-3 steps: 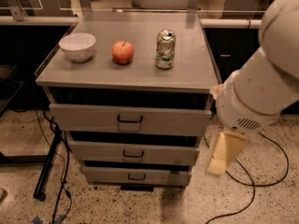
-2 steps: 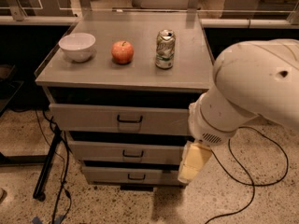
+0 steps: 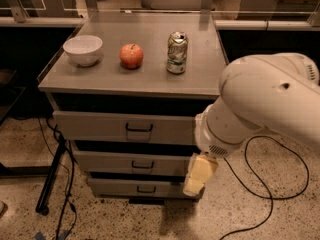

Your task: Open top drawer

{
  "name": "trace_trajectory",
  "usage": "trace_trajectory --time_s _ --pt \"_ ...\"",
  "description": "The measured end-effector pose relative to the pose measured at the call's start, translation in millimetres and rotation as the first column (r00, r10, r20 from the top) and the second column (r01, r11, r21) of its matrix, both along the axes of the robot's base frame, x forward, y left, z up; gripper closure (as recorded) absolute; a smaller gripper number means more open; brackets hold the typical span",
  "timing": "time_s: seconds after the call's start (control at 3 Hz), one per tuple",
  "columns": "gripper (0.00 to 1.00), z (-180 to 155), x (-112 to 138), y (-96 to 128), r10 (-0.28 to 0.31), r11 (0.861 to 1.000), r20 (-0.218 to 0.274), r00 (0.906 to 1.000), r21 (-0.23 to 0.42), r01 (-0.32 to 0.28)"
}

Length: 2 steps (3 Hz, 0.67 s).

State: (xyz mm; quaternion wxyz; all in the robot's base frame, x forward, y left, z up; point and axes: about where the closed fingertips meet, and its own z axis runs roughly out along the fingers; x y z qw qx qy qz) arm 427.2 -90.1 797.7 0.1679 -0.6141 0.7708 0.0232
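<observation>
The top drawer (image 3: 100,126) is the uppermost of three grey drawers in a metal cabinet, with a small dark handle (image 3: 139,129) at its centre. A dark gap shows between its front and the cabinet top. My gripper (image 3: 197,176) is cream-coloured and hangs below the big white arm (image 3: 260,104), in front of the right ends of the middle and bottom drawers. It is below and to the right of the top drawer's handle and holds nothing that I can see.
On the cabinet top (image 3: 200,79) stand a white bowl (image 3: 83,49), a red apple (image 3: 131,55) and a drink can (image 3: 177,53). Black cables (image 3: 270,184) lie on the speckled floor at the right. A black stand leg (image 3: 50,179) and cables are at the left.
My arm has swung left across the view, now covering the cabinet's right side. The gripper has moved left with it and a little lower. The drawers have not moved.
</observation>
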Motion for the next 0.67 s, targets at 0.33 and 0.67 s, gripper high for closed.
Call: trace_trajectory --time_s 0.33,0.67 --pt "0.0 -42.2 39.1 33.4 0.011 0.999 0.016 0.9998 0.044 -0.012" --pt "0.0 -42.7 39.9 33.7 0.01 0.999 0.017 0.9998 0.043 -0.011"
